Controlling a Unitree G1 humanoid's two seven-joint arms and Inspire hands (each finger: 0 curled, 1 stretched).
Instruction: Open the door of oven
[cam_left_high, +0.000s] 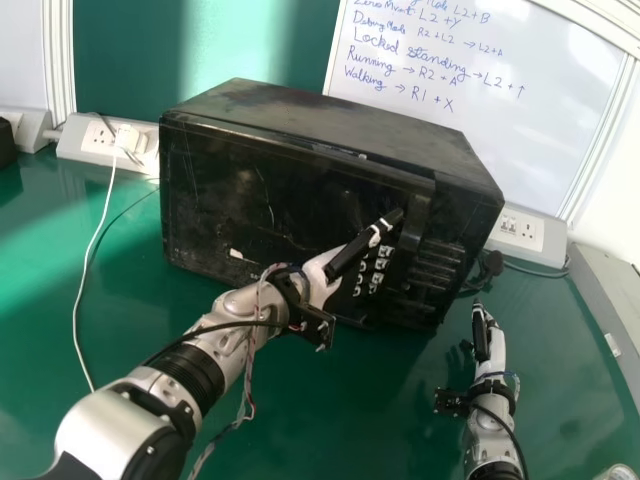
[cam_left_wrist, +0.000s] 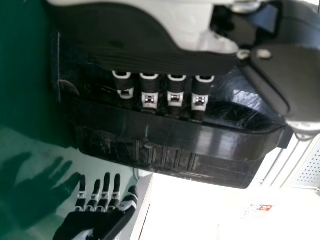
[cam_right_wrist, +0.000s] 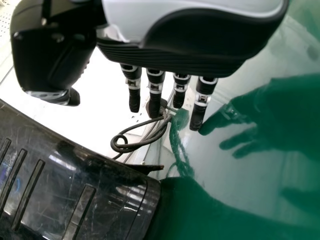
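Because the left hand (cam_left_high: 322, 277) is open beside the long black handle (cam_left_high: 413, 225), unhooked fingers may slip off when pulling the boxy black oven (cam_left_high: 250, 190) ahead; the right hand (cam_left_high: 497, 345), open, is apart.

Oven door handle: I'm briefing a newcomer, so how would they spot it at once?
Find the big black oven, then look toward its front's right side in the head view. The handle is the long, single raised bar, unlike the short ribs beside it.
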